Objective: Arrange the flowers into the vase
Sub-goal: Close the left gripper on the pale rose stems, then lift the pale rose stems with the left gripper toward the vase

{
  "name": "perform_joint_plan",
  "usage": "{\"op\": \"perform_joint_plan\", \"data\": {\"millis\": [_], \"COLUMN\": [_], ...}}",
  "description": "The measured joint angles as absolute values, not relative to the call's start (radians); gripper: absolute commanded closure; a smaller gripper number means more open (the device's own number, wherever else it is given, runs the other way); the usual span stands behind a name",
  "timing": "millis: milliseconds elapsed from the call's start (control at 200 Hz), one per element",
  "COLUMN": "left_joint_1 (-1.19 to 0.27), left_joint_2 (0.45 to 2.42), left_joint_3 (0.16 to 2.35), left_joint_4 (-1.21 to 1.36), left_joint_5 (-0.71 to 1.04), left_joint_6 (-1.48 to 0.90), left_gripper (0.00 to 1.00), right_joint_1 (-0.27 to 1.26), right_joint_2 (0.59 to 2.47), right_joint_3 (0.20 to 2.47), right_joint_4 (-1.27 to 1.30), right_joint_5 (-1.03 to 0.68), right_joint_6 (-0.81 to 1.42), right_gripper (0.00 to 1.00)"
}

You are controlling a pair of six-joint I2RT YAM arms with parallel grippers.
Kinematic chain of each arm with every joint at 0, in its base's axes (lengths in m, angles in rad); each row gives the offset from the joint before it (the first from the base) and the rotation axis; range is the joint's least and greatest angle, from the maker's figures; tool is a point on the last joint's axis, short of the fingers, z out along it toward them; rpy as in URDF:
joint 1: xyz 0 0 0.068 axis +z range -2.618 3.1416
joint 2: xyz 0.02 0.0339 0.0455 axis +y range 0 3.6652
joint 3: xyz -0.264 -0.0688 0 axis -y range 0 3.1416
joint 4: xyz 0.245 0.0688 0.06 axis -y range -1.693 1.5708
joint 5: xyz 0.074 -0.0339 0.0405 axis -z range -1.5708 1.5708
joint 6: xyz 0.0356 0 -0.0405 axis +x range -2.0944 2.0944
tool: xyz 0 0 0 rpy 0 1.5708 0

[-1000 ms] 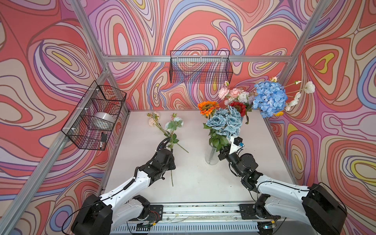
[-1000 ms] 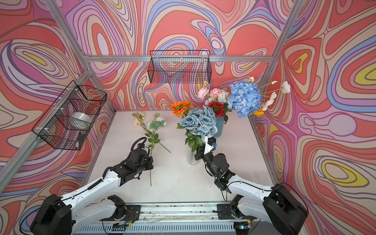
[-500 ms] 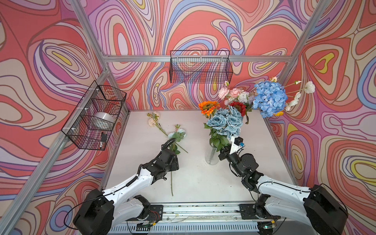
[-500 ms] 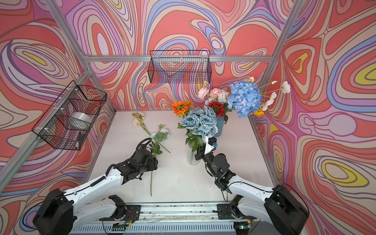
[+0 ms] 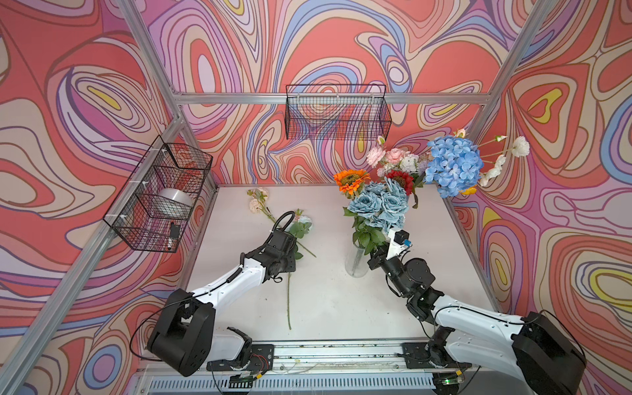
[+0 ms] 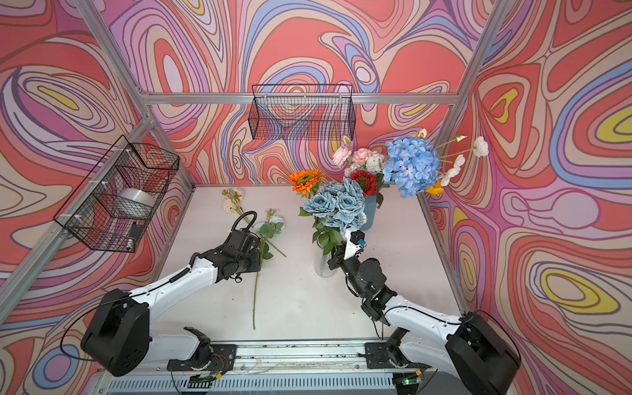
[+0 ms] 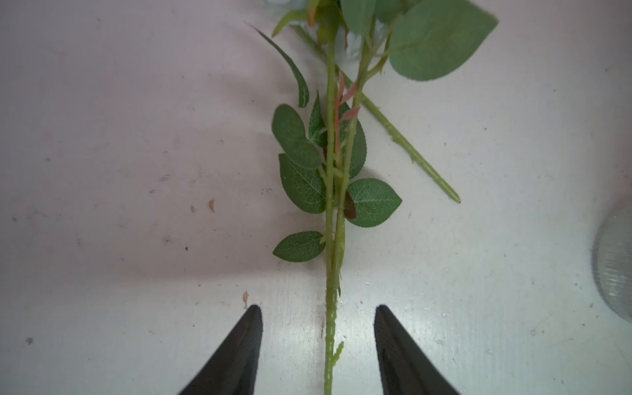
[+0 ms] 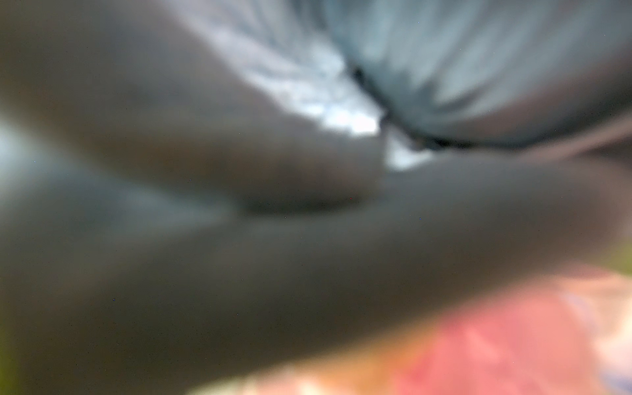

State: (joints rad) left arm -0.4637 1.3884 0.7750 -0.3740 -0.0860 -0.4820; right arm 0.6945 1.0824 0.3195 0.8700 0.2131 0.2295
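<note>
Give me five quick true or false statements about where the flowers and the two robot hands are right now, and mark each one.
1. The left hand is open, with a green stem running between its fingers. True.
2. The dusty-blue roses lie flat on the table. False: they stand in the clear glass vase.
3. Two loose flowers lie on the table, a cream one and a pale rose. True.
4. The blue hydrangea sits in a wire basket. False: it stands upright with the bouquet at the back right.
5. The right hand is over the loose flowers. False: it is beside the clear glass vase, under the rose leaves.
</note>
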Motion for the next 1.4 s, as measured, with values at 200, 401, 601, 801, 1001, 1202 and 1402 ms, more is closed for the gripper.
{"op": "perform_joint_plan", "data": {"millis": [200, 401, 601, 801, 1001, 1202, 1402], "left_joint_1": [-0.464, -0.464, -0.464, -0.464, -0.464, -0.464, -0.466], "left_joint_2": [1.47, 1.528, 1.568, 1.582, 1.494, 1.229, 0.996], "left_joint_3": [0.803, 0.827, 0.831, 0.839, 0.842, 0.841, 0.763], "left_joint_4": [-0.377, -0.38, -0.389, -0.396, -0.402, -0.326, -0.035], "left_joint_5": [-0.05, -0.049, -0.049, -0.045, -0.028, -0.001, 0.022], "left_joint_6": [-0.467, -0.452, -0.444, -0.44, -0.45, -0.51, -0.624], "left_gripper": [0.52, 0.69, 0.77, 0.98, 1.0, 1.0, 1.0], "right_joint_1": [0.694, 0.694, 0.694, 0.694, 0.694, 0.694, 0.694], "right_joint_2": [1.082, 1.081, 1.078, 1.073, 1.063, 1.061, 1.061], "right_joint_3": [0.319, 0.319, 0.319, 0.319, 0.319, 0.319, 0.319], "right_joint_4": [0.868, 0.867, 0.865, 0.859, 0.85, 0.851, 0.859], "right_joint_5": [0.213, 0.213, 0.213, 0.213, 0.214, 0.222, 0.222], "right_joint_6": [0.229, 0.229, 0.229, 0.229, 0.229, 0.235, 0.265], "right_gripper": [1.0, 1.0, 1.0, 1.0, 1.0, 1.0, 1.0]}}
